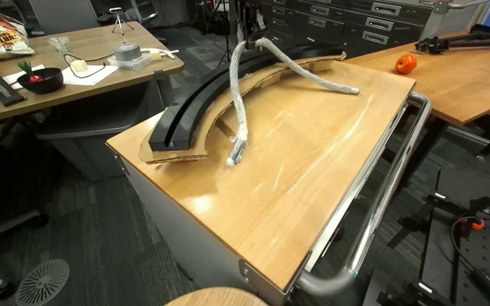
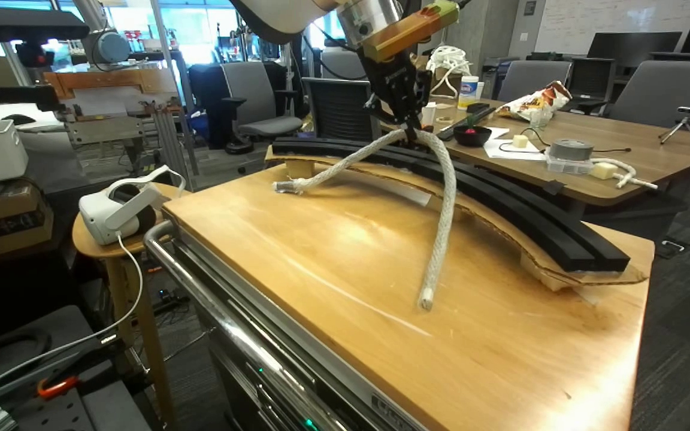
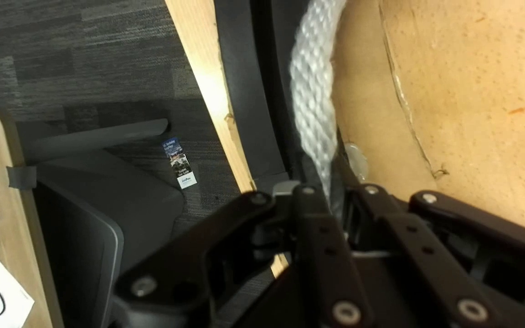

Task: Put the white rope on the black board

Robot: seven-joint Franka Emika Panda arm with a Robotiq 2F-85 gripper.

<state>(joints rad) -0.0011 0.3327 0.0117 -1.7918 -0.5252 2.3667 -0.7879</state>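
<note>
The white rope (image 1: 235, 85) hangs in an upside-down V from my gripper (image 2: 411, 134), which is shut on it near its middle. Both rope ends rest on the wooden tabletop, on the inner side of the curve. The black board (image 1: 184, 134) is a curved strip with a long groove, lying on cardboard edging in both exterior views. My gripper is above the board's middle stretch. From the wrist view, the rope (image 3: 312, 77) runs up from between the fingers over the black board (image 3: 244, 100). The fingers partly hide the gripped section.
A chrome rail (image 1: 377, 225) runs along the cart's near side. Beyond the board, a desk (image 2: 638, 137) carries a black bowl (image 2: 472, 136), tape and a chip bag. A white headset (image 2: 117, 209) sits on a stool. Another wooden table (image 1: 462, 80) holds a red-orange fruit (image 1: 405, 63).
</note>
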